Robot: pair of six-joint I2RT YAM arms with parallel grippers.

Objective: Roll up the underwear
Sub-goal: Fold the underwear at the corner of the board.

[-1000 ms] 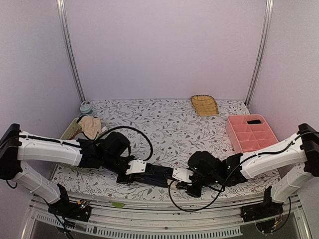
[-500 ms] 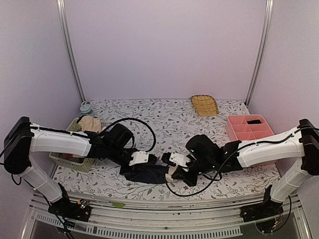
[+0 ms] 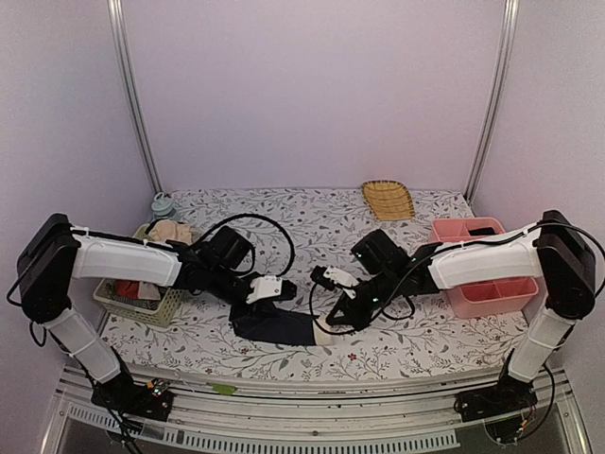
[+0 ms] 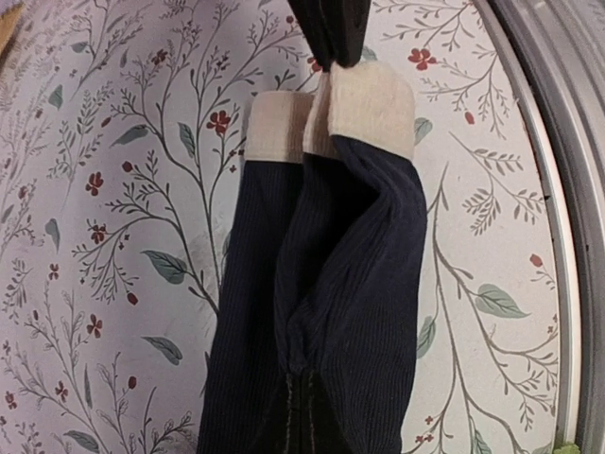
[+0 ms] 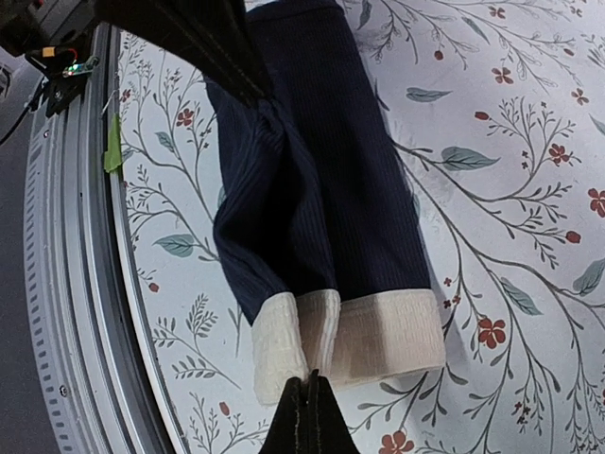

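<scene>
Both ends are pinched: left end effector (image 3: 257, 305) clamps the underwear (image 3: 284, 326) at its dark end, right end effector (image 5: 307, 405) its beige band; its near edge is lifted and being folded over the rest, which lies on the counter (image 3: 312, 236)

The underwear (image 4: 321, 284): one end cut off at left wrist view's bottom edge. Pink organizer (image 3: 482, 297), table (image 3: 312, 218) right edge: partly hidden behind right arm (image 3: 482, 265).

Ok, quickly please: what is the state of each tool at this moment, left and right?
Left tool: shut on the dark end of the underwear.
Right tool: shut on its beige band.
</scene>
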